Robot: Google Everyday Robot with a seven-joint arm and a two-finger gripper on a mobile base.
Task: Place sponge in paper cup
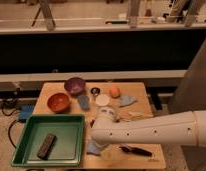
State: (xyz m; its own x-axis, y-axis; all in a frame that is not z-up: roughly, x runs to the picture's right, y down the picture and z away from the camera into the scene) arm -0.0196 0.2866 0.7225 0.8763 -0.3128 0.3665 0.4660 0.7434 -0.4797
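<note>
At lower centre my claw (97,140) sits mostly hidden under my arm (156,131), its state I cannot tell; the blue sponge (92,148) lies just beside. Grasping blind might push it off the table (50,92) edge.

Dim warm light, soft blur; end effector (95,143) shadowed beneath arm (151,131)

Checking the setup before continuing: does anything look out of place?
Nothing is spilled or broken. A crumpled blue item lies right of the paper cup; the gripper hangs low near the table front edge.
</note>
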